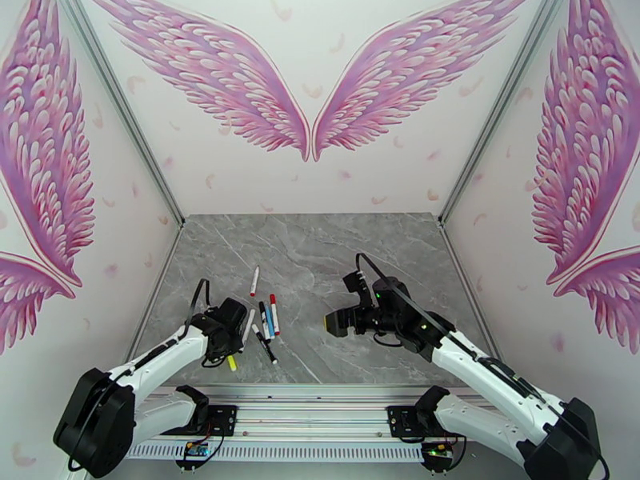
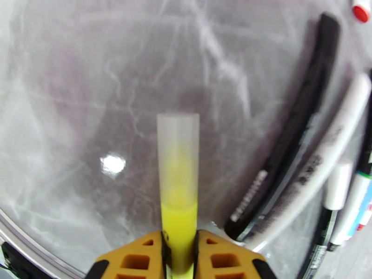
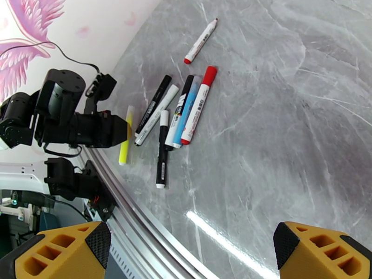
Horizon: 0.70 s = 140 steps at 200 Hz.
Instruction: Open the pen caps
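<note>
My left gripper [image 2: 179,262] is shut on the yellow highlighter [image 2: 178,219], its orange fingers [image 2: 139,261] clamping the yellow barrel. The highlighter's frosted cap [image 2: 178,149] sticks out ahead, low over the table. From the right wrist, the left gripper [image 3: 122,132] crosses the highlighter [image 3: 123,152] near the table's front edge. The other pens [image 3: 181,115] lie bunched just to its right; one carries a red cap [image 3: 210,74]. Another red-tipped pen [image 3: 201,41] lies apart, farther back. My right gripper [image 1: 334,322] hovers open right of the pens, nothing between its fingers [image 3: 65,249].
The aluminium rail [image 3: 139,215] runs along the table's near edge, close in front of the highlighter. Black, white and blue pens [image 2: 297,136] lie right beside the held one. Bare grey marble [image 1: 336,250] stretches to the back and right, bounded by winged walls.
</note>
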Motion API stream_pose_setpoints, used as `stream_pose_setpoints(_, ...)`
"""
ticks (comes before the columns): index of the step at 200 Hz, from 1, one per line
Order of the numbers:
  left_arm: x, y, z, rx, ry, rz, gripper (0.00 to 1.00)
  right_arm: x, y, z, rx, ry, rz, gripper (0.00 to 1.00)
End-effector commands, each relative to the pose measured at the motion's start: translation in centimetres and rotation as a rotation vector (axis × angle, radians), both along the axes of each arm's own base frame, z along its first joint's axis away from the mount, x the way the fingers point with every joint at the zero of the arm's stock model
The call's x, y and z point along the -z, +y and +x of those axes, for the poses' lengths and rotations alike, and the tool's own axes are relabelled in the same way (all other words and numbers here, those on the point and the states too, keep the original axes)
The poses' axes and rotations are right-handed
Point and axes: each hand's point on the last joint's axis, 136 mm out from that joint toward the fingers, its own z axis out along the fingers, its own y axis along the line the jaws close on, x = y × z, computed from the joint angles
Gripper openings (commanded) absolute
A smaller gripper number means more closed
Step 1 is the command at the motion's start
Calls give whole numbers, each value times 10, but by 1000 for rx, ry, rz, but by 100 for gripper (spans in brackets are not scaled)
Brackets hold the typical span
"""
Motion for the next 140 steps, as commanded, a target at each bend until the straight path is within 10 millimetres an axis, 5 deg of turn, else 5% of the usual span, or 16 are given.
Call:
stream_pose_setpoints(1,-32,2,13,56,-68,36,16,-8,4,-3,21,26,73,100)
stream_pose_setpoints(32,-53,-20,28,168,-127,-17,16,-14,7,-4,63,79,152,94)
stream_pose_setpoints(93,-112,-135,68,606,-368,-207,13,-15,19,7,123,171,261,73)
stream_pose_setpoints(140,-132,-211,61,909,-437,-375,13,-30,29,22,126,160,309,65)
